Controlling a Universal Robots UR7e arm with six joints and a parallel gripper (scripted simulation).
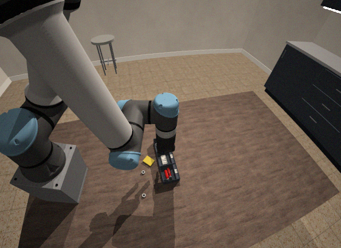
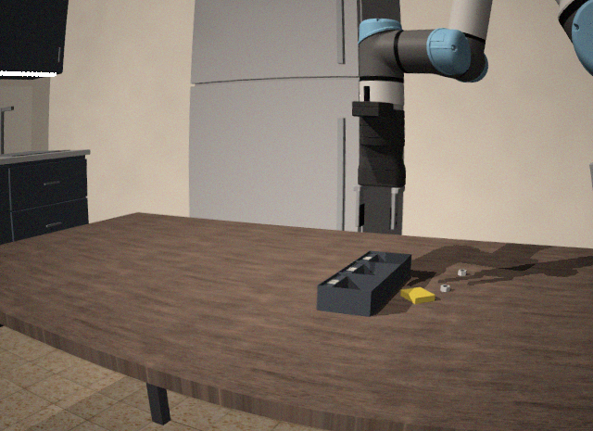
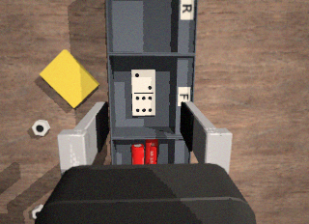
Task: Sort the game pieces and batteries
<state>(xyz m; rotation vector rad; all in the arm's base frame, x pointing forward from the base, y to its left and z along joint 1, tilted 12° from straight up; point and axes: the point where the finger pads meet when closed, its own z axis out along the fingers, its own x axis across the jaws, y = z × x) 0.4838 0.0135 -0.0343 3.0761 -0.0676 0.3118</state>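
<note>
A cream domino (image 1: 164, 159) (image 3: 143, 93) lies flat in the middle bin, marked F (image 3: 165, 98). Two red batteries (image 1: 166, 174) (image 3: 138, 154) lie side by side in the adjoining end bin (image 1: 171, 181) (image 3: 121, 152); its label is too small to read in the top view and hidden in the wrist view. In the exterior view the bin walls hide the contents. My gripper (image 2: 376, 227) (image 3: 144, 117) is open and empty, above the bins, clear of their rims. In the wrist view its fingers straddle the bin row near the wall between the domino and the batteries.
The third bin, marked R (image 3: 127, 26), shows nothing inside in the wrist view. A yellow block (image 1: 148, 160) (image 2: 417, 295) (image 3: 69, 79) lies on the table beside the bins. Two hex nuts, one (image 1: 143, 172) (image 2: 445, 288) (image 3: 41, 127) nearer the block and another (image 1: 143, 195) (image 2: 461, 272) farther off, lie on the same side.
</note>
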